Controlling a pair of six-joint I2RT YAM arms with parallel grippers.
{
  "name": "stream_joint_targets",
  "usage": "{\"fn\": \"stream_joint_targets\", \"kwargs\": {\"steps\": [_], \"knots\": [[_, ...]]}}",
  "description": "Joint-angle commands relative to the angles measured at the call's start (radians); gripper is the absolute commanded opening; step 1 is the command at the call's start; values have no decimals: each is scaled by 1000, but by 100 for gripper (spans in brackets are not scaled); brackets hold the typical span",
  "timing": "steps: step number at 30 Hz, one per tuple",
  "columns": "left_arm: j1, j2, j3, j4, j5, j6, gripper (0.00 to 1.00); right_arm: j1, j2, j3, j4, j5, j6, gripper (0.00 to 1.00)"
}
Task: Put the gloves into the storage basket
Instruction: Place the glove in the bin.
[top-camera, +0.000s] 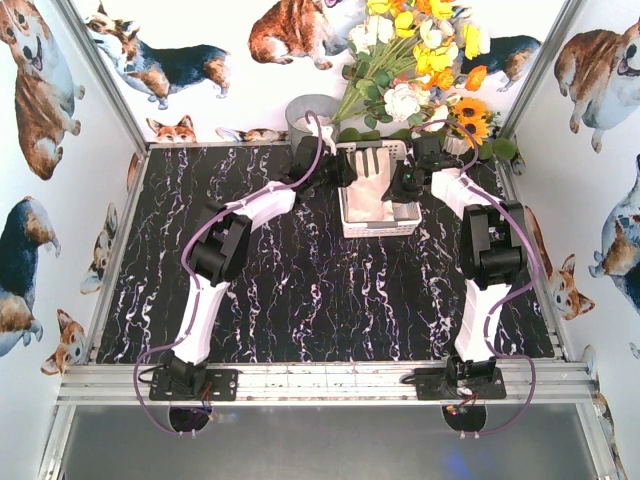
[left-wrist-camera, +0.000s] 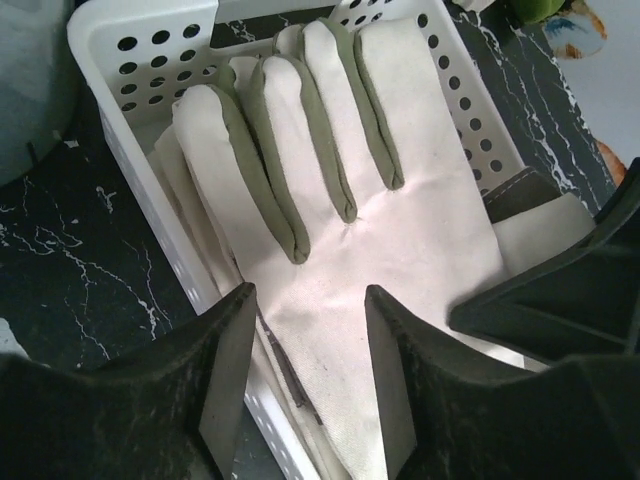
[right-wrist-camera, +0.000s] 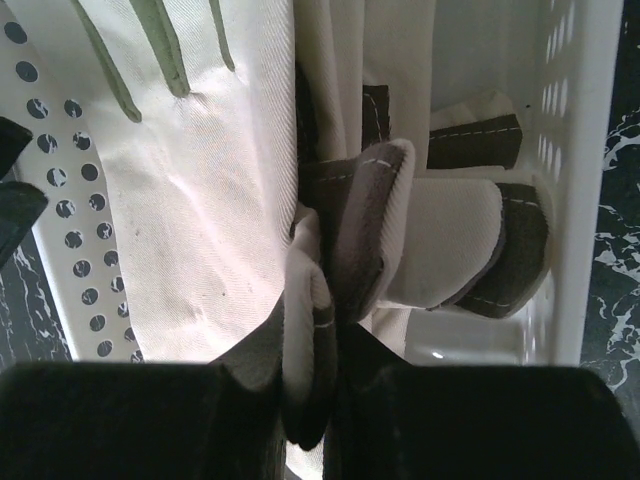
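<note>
The storage basket (top-camera: 380, 230) stands at the far middle of the table (top-camera: 300, 300), within reach of both arms and just in front of the grey bucket (top-camera: 305, 112). No glove shows on the table itself, and every one visible is at the basket. A pale glove (left-wrist-camera: 400, 230) lies flat across it, fingers toward the far wall and cuff toward the near rim. The left gripper (left-wrist-camera: 308, 370) hangs by that glove's fingers with jaws spread, gripping nothing. The right gripper (right-wrist-camera: 315, 395) is pressed together on a fold of a grey-panelled glove (right-wrist-camera: 365, 220) inside the basket, beside another glove (right-wrist-camera: 460, 240) on the floor. The pinch probably serves to tuck that fold below the rim. The task appears nearly complete, pending the right gripper's release of its glove.
</note>
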Motion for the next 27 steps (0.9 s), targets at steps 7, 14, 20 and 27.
{"fn": "stream_joint_targets", "kwargs": {"steps": [7,14,20,27], "knots": [[-16,-218,-110,21,-44,70,52,-4,35,55,-10,-26,-45,0],[-16,-427,-343,47,-126,74,55,-1,37,77,-11,-80,-70,0],[-16,-534,-443,10,-166,75,56,2,81,131,-42,-99,-83,0],[-16,-631,-517,-24,-206,85,57,10,64,129,-58,-91,-110,9]]}}
